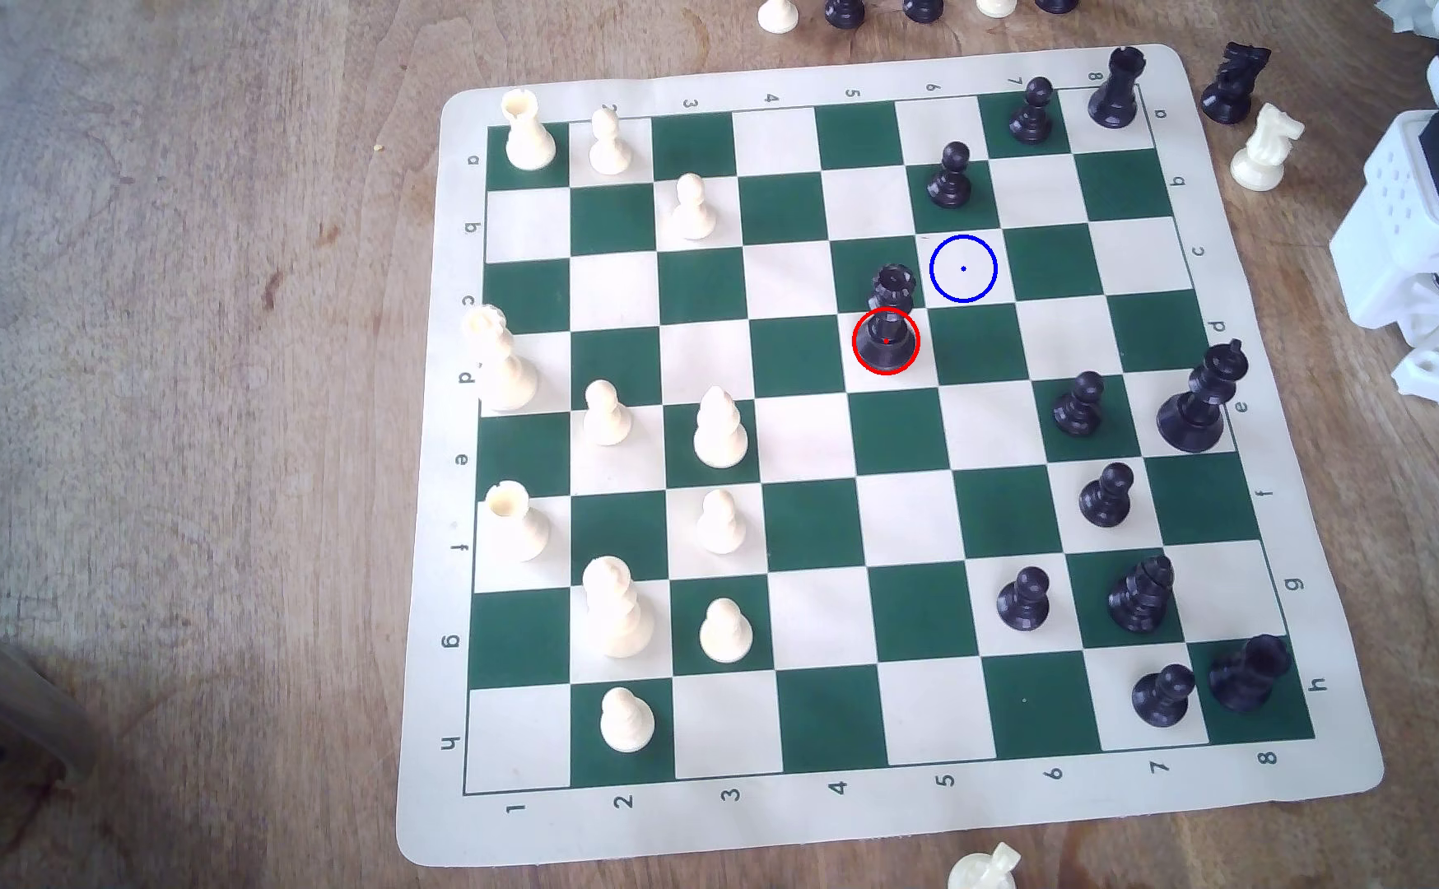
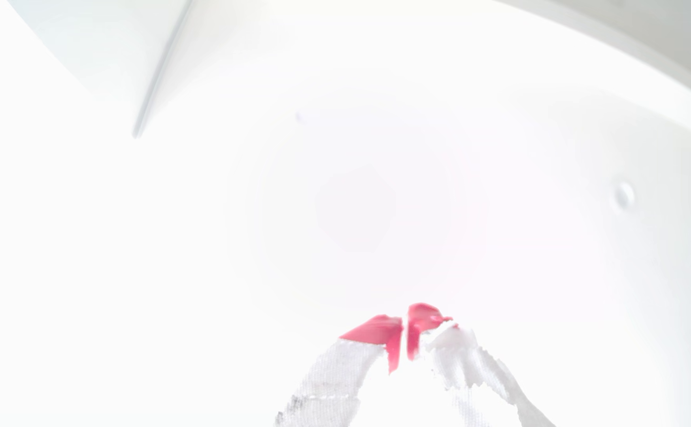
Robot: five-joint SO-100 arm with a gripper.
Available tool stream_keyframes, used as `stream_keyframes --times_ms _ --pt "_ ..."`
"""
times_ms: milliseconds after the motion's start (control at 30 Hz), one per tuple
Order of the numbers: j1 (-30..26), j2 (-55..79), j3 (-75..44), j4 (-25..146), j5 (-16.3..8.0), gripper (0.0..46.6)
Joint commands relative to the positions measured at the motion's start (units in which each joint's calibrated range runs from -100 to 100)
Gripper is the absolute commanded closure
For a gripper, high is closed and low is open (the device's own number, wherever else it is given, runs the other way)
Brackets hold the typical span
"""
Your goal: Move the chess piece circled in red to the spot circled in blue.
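Wrist view: gripper (image 2: 404, 334) with its red-tipped white fingers (image 2: 376, 330) drawn together, tips meeting on nothing, against a washed-out white background. Exterior view: black queen (image 1: 887, 329) standing upright in the red ring on a cream square of the green-and-cream chessboard (image 1: 870, 846), far from the fingers; blue-ringed square (image 1: 963, 268) bare, diagonally adjacent to the queen's square; arm (image 1: 1434, 239) folded beyond the board's edge on the exterior view's right

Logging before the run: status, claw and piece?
Claw shut, empty. Red-circled black piece upright on its square, untouched. Blue-ringed cream square bare, diagonally adjacent; black pawn just beyond it.
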Motion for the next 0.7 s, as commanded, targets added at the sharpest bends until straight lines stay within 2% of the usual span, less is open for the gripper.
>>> stream_keyframes --times_ms 0,667 --pt "-0.3 -0.3 0.9 -1.5 0.2 46.4" --pt "-0.3 -0.3 0.9 -1.4 0.2 45.6"
